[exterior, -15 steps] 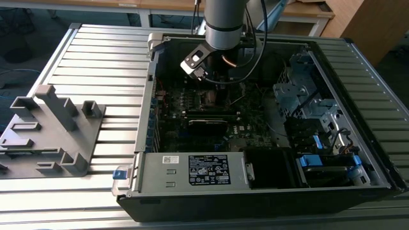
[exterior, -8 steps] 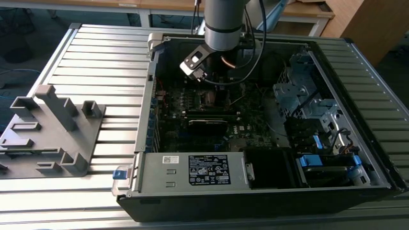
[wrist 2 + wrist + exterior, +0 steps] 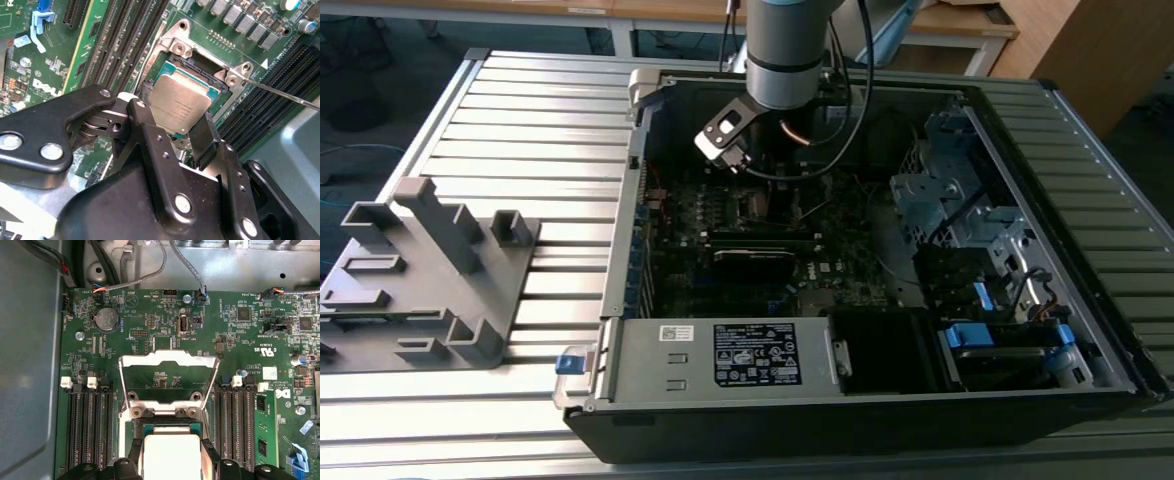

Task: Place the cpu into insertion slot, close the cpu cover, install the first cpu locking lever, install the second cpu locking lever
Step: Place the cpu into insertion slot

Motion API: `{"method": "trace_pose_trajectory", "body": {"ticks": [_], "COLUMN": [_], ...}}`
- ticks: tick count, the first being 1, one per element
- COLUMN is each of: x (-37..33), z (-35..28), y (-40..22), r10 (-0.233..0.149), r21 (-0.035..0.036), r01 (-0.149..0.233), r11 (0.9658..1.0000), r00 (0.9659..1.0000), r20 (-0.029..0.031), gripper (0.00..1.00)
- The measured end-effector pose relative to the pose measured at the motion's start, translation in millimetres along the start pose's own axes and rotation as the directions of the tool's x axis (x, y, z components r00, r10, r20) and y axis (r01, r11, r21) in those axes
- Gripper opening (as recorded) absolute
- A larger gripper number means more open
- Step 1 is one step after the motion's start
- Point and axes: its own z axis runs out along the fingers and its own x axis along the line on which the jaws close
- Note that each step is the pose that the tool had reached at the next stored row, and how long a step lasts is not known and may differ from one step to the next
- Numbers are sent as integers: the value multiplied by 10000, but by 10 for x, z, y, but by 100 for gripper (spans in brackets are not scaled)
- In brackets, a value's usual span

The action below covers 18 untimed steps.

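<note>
Second wrist view: the gripper [image 3: 172, 120] is part open, and its black fingers [image 3: 145, 130] pinch opposite edges of the cpu [image 3: 182, 100]. The chip sits between the fingertips, right over the insertion slot [image 3: 200, 67]. In the first wrist view the cpu cover [image 3: 170, 362] stands open just beyond the fingertips. I'd call the chip light, stiff and thin, with a slick metal top and a delicate underside, so the bare side edges are the only safe hold. The gripper's body hides the chip's near edge, so I cannot tell whether it is seated or hanging just above the socket.
</note>
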Motion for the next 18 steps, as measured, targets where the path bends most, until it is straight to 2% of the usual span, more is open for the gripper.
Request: {"method": "trace_pose_trajectory", "body": {"ticks": [15, 17, 18], "x": [17, 18, 18], "z": [37, 38, 40], "y": [-25, -25, -27], "r10": [-1, 0, 3], "r21": [-1, -13, -56], "r01": [1, 0, -3], "r11": [10000, 10000, 10000], "r00": [10000, 10000, 10000], "r20": [1, -15, -28], "gripper": [54, 54, 54]}}
